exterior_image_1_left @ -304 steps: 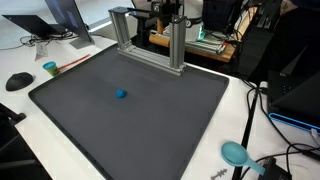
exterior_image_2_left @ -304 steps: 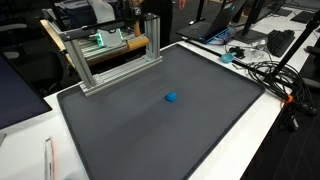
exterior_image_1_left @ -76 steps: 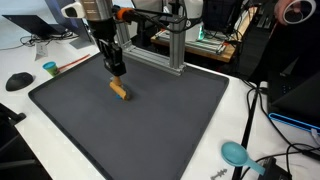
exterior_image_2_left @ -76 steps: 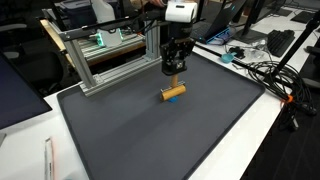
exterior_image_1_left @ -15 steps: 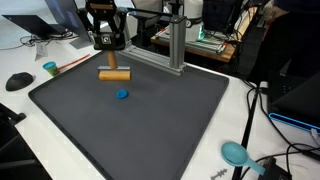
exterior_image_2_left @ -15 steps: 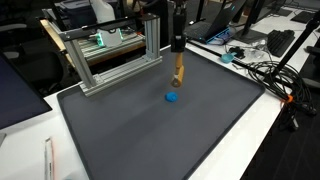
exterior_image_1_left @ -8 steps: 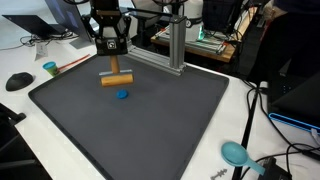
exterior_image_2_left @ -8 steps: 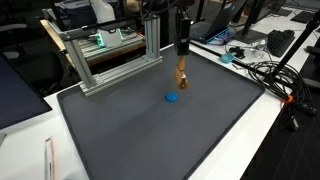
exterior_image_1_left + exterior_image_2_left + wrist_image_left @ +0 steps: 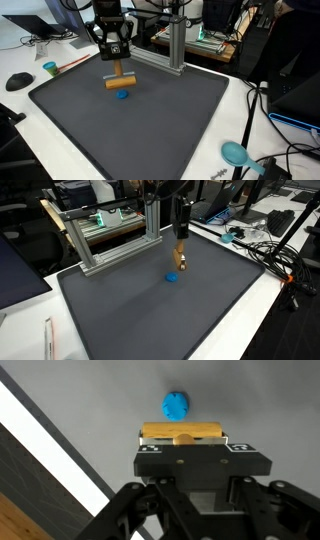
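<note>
My gripper (image 9: 117, 62) is shut on a tan wooden piece (image 9: 120, 81), a short bar with a stem that runs up between the fingers. It hangs a little above the dark mat (image 9: 170, 110). A small blue roundish object (image 9: 122, 95) lies on the mat just below the bar. The gripper (image 9: 182, 232), wooden piece (image 9: 181, 258) and blue object (image 9: 172, 279) show in both exterior views. In the wrist view the wooden bar (image 9: 181, 431) lies crosswise at the gripper (image 9: 182, 440), with the blue object (image 9: 176, 405) just beyond it.
An aluminium frame (image 9: 150, 42) stands along the mat's far edge, close behind the arm. Off the mat are a teal cup (image 9: 50, 69), a black mouse (image 9: 18, 81), a teal round object (image 9: 235, 153) and cables (image 9: 268, 252). White table edge borders the mat (image 9: 40, 440).
The gripper has carried the wooden piece sideways and down over the last second, so it now hangs right over the blue object. The blue object has not moved.
</note>
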Controlling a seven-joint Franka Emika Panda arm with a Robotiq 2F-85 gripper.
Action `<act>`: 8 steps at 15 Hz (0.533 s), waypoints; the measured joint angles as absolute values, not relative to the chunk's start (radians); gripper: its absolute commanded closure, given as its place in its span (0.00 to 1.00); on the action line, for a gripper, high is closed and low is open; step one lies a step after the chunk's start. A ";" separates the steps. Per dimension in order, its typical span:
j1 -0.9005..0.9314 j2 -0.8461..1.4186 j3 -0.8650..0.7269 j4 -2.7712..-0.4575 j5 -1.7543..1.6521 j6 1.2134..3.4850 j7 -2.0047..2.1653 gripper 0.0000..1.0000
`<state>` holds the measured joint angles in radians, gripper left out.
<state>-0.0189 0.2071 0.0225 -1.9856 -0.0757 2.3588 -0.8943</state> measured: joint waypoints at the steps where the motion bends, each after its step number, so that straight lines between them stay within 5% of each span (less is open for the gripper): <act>1: -0.020 0.217 0.023 -1.986 -0.075 2.359 -0.915 0.77; 8: -0.038 0.275 0.022 -1.981 -0.085 2.359 -0.993 0.77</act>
<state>-0.0383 0.2748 0.0221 -1.9813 -0.0852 2.3591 -0.9926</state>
